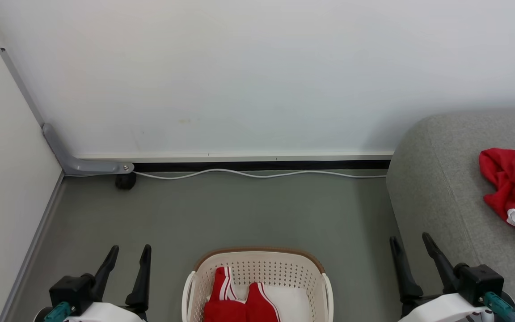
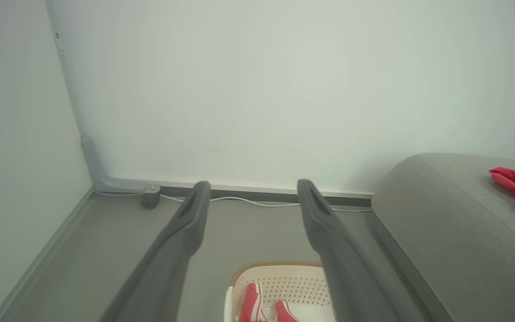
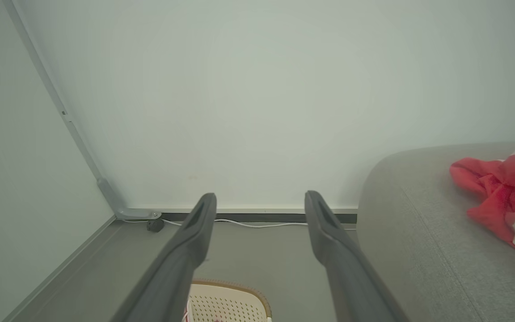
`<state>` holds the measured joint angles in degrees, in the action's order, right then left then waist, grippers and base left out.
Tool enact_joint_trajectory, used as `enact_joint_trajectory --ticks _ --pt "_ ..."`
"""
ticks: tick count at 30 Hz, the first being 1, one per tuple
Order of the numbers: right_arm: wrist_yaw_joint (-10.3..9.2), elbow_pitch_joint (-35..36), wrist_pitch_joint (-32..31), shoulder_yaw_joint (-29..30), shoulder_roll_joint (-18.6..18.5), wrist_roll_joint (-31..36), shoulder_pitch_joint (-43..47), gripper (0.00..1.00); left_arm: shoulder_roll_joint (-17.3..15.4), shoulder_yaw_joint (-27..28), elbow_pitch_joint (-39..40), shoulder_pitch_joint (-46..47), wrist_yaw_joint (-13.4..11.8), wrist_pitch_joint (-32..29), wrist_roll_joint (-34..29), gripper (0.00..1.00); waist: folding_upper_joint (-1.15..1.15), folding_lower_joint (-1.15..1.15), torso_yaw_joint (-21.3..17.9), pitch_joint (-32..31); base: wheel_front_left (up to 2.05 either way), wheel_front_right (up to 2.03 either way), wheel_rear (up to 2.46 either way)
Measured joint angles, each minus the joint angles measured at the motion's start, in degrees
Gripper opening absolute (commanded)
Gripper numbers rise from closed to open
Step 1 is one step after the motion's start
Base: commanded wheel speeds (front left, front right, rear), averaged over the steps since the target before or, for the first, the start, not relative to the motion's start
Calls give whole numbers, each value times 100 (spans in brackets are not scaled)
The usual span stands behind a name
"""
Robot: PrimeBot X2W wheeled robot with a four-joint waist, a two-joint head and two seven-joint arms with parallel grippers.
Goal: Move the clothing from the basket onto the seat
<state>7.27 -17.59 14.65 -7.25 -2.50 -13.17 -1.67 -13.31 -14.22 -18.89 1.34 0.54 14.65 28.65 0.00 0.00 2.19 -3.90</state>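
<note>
Clothing (image 1: 244, 306) in basket (image 1: 257, 251) btwn L hand (image 1: 130, 247) and R hand (image 1: 409, 237) — both open, empty.

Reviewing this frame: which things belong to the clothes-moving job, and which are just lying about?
Part of the job:
red garments in the basket
cream basket
grey couch
red garment on the couch
left gripper and right gripper, both open and empty

Just lying about:
white cable
grey corner bracket
black caster
</note>
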Motion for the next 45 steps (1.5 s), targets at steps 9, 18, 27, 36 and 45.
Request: enact_joint_trajectory --ticks 9,18,27,36,45 --pt "0 -10 0 91 0 11 -6 100 129 -296 -194 24 113 -12 -60 100 0 0 -220 361 0 0 0" --pt "0 243 0 130 0 68 -465 100 90 -933 -838 1102 456 -138 -532 100 0 0 -449 1296 0 0 0" --pt "0 602 1 301 -3 257 -1193 100 -23 -1962 -2087 2369 653 -315 -1305 100 0 0 -681 2526 0 0 0" --pt "0 814 1 315 -7 341 -1615 100 -10 -3553 -3497 3549 671 -1263 -2008 100 0 0 -905 3561 0 0 0" --pt "0 895 1 -170 -10 345 -1946 100 26 -4482 -4437 4595 671 -1796 -1909 100 0 0 -1242 4294 0 0 0"
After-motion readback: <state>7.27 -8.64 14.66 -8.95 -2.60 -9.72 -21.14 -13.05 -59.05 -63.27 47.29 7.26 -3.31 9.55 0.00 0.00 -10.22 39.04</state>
